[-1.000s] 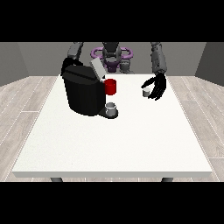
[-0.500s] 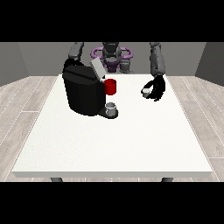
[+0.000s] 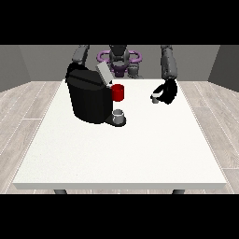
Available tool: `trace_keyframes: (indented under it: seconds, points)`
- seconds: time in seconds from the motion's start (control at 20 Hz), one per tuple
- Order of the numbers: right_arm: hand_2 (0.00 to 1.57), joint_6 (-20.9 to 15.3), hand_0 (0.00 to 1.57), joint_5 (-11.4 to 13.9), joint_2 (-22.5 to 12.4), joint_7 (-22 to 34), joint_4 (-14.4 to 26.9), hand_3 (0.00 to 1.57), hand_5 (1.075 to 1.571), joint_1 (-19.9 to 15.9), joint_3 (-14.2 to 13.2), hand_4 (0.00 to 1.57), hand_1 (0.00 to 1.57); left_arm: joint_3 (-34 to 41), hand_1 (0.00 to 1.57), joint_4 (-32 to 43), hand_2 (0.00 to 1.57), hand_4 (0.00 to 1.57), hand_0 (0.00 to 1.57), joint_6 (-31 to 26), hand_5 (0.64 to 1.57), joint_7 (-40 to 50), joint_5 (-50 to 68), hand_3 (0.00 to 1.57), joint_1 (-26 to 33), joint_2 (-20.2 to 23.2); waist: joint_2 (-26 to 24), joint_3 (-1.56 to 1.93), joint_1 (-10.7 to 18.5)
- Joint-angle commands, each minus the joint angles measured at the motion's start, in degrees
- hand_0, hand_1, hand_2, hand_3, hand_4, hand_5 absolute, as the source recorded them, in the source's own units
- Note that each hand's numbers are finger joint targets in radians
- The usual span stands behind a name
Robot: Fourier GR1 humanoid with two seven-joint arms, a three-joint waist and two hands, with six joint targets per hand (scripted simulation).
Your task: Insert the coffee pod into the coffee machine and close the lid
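Right now the large white rectangular desk (image 3: 121, 154) carries a bulky black coffee machine (image 3: 88, 100) on its far part, toward the view's left, with its grey lid (image 3: 103, 73) tilted up and open at the top. A red cylindrical part (image 3: 118, 92) sticks out from the machine's front side, and below it a small grey cup (image 3: 118, 115) sits on the machine's dark base plate. Well apart from the machine, toward the view's right, the small grey coffee pod (image 3: 155, 97) is held just above the desk by the black hand at the view's right (image 3: 167, 92); that hand's fingers are curled round the pod, with the pod showing at the side of the hand that faces the machine. The grey arm of that hand comes down from the robot's shoulder at the top of the view. Only the black top of the hand at the view's left can be seen: its arm (image 3: 80, 55) runs down behind the coffee machine and the rest of the hand is hidden there, so whether its fingers are apart or together cannot be told. The robot's torso with a purple ring (image 3: 119, 56) stands behind the far edge of the desk, between the two arms
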Motion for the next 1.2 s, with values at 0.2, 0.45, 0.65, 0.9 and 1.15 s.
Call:
trace_keyframes:
  seconds: [0.2, 0.45, 0.65, 0.9, 1.15]
  points:
    - [0.00, 2.2, 0.00, -2.0, -1.0, -4.4, 7.3, 0.00, 1.571, 1.3, -2.9, 0.45, 0.00, -1.5, 1.34, -5.2, 1.40, 0.59, 1.34, -9.2, 1.571, 1.2, 0.5, 1.36, -6.5, -0.6, -4.1, 0.00, 1.0]
    - [0.00, 0.7, 0.00, -2.2, -1.2, -0.5, 7.7, 0.00, 1.571, 0.6, -3.1, 0.50, 0.00, -1.7, 1.26, -7.6, 1.33, 0.54, 1.26, -14.9, 1.571, 3.1, 1.0, 1.29, -8.4, -0.3, -8.2, -0.02, 2.1]
    - [0.00, -2.9, 0.00, -1.7, 1.4, -1.2, 7.0, 0.00, 1.571, -0.5, 2.6, 0.47, 0.00, -0.9, 1.23, -7.7, 1.32, 0.57, 1.23, -13.5, 1.571, 5.6, 0.4, 1.29, -11.5, -1.8, -5.6, -0.03, 1.2]
    - [0.00, 3.0, 0.00, -1.0, -1.3, 0.9, 2.3, 0.00, 1.571, -3.2, 1.8, 0.47, 0.00, 3.2, 1.25, -5.7, 1.33, 0.56, 1.25, -13.4, 1.571, 5.6, 1.3, 1.29, -17.7, 2.9, -1.4, -0.06, -4.9]
    - [0.00, 2.6, 0.00, -0.8, -0.8, 1.2, 2.8, 0.00, 1.571, -2.7, 2.1, 0.48, 0.00, 3.8, 1.07, -6.3, 1.22, 0.52, 1.07, -15.8, 1.571, 9.6, 1.0, 1.23, -22.4, 3.9, -2.6, -0.05, -6.1]
